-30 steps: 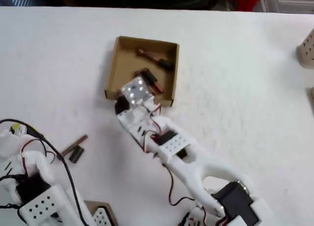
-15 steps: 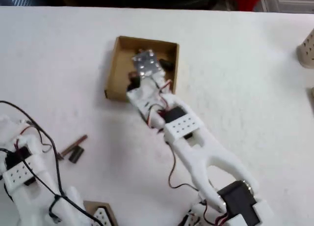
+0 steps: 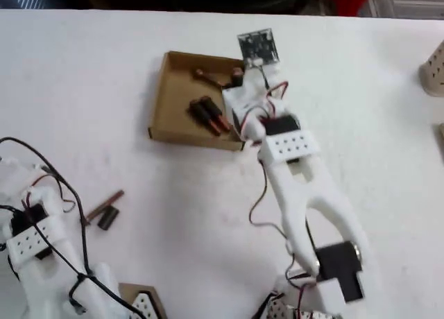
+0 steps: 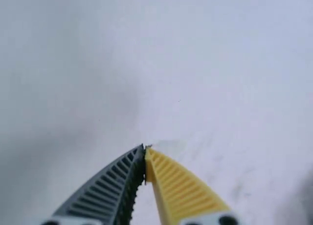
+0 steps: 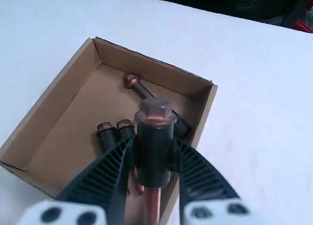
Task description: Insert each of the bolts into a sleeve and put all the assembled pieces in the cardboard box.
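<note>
One copper bolt [image 5: 155, 112] in a black sleeve [image 5: 152, 159] fills right jaws; left jaws closed

R wrist view: copper bolt in black sleeve [image 5: 154, 137], threaded end runs out of view; hides pt of another bolt-and-sleeve piece [image 5: 142, 89] in brown cardboard box [image 5: 58, 103]. High view: beige perforated thing [image 3: 434, 69] cut by edge.

A white table [image 3: 374, 111] is seen, a beige perforated container [image 3: 434, 71] is stood at its edge.
</note>
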Motion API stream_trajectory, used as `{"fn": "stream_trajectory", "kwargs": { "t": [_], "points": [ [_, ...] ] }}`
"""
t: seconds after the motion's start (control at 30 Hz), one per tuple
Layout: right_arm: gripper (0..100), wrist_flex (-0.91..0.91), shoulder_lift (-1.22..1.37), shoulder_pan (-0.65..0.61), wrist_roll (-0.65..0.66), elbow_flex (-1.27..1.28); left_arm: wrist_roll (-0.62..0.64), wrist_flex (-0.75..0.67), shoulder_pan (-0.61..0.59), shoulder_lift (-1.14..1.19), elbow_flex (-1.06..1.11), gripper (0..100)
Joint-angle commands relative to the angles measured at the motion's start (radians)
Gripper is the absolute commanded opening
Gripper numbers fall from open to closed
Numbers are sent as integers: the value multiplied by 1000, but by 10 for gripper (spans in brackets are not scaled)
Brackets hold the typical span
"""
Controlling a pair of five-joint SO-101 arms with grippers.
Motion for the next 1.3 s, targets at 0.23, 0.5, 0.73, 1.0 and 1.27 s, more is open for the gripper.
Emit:
{"fn": "stream_trajectory", "kwargs": {
  "t": [0.23, 0.5, 0.73, 1.0, 1.27],
  "points": [
    [17, 171, 564, 58, 167, -689, -23, -41, 47, 1, -6, 23],
    [18, 395, 878, 70, 207, -1074, -23, -64, 74, 2, -2, 23],
    [18, 673, 1040, 39, 322, -1366, -23, -64, 74, 2, -2, 23],
    [18, 848, 1115, 24, 322, -1574, -23, -64, 74, 2, -2, 23],
    [18, 934, 1121, -24, 322, -1631, -23, -64, 74, 2, -2, 23]
  ]
}}
